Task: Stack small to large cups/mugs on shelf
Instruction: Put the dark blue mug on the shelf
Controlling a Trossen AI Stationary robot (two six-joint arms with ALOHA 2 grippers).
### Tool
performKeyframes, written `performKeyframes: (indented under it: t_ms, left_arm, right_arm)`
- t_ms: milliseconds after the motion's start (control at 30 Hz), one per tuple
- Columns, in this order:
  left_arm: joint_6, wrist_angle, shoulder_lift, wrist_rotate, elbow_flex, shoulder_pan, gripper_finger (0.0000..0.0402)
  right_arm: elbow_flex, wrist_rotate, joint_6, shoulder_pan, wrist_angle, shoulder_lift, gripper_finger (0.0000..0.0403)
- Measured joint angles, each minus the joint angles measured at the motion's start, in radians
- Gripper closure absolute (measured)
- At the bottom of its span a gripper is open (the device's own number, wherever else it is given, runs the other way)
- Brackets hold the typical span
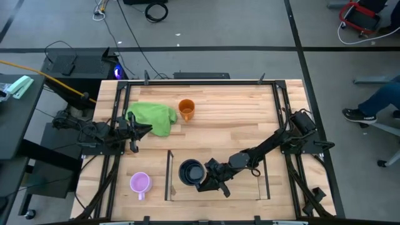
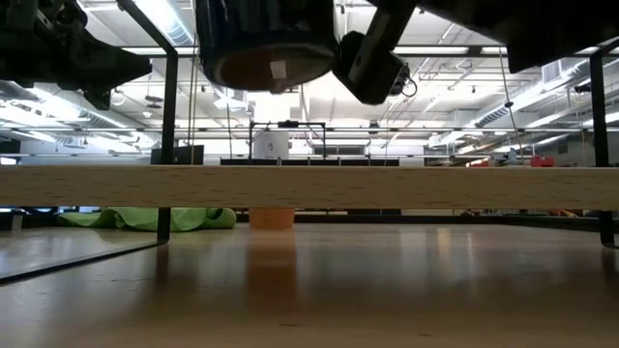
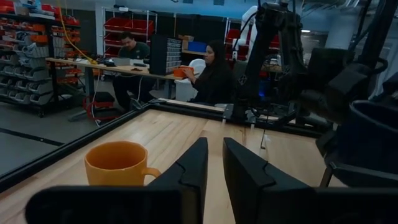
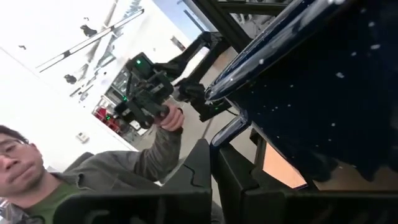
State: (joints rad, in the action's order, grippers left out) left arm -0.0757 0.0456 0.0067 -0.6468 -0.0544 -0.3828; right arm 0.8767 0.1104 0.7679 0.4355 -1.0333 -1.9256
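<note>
My right gripper (image 1: pixel 205 178) is shut on the black mug (image 1: pixel 191 172), which hangs upright above the shelf (image 1: pixel 169 175). In the low view the mug (image 2: pixel 266 43) is clear above the shelf's wooden board (image 2: pixel 309 186). The orange mug (image 1: pixel 186 109) stands on its base on the table at the far middle, beside the green cloth (image 1: pixel 153 119). The light purple mug (image 1: pixel 140 183) stands on the table left of the shelf. My left gripper (image 1: pixel 145 129) waits at the table's left, pointing right across the table, its fingers (image 3: pixel 186 171) a narrow gap apart with nothing between them. My right gripper pinches a thin curved dark part at the mug's side (image 4: pixel 229 129) between its two fingers; it looks like the handle. The fingers come level from the table's right side. The mug is lifted clear of the shelf board, its open top up, and nearly upright.
Black table frame bars run along the left and right edges (image 1: pixel 278 106). The shelf's open black side frames (image 1: pixel 265 178) stand on either side of the mug. A person's hand holding a device shows beyond the table (image 4: pixel 171 118); two people sit at a bench in the room (image 3: pixel 211 74).
</note>
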Motion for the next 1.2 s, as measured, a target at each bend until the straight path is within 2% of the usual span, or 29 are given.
performKeyframes:
  t_ms: [300, 1200]
  left_arm:
    - [-0.001, 0.0, 0.0, 0.0, 0.0, 0.0, 0.0348]
    - [-0.02, -0.006, 0.0, 0.0, 0.0, 0.0, 0.0347]
  right_arm:
    - [0.0, 0.012, 0.067, 0.0, 0.008, -0.051, 0.0395]
    - [0.0, 0.037, 0.105, 0.006, 0.119, -0.051, 0.0395]
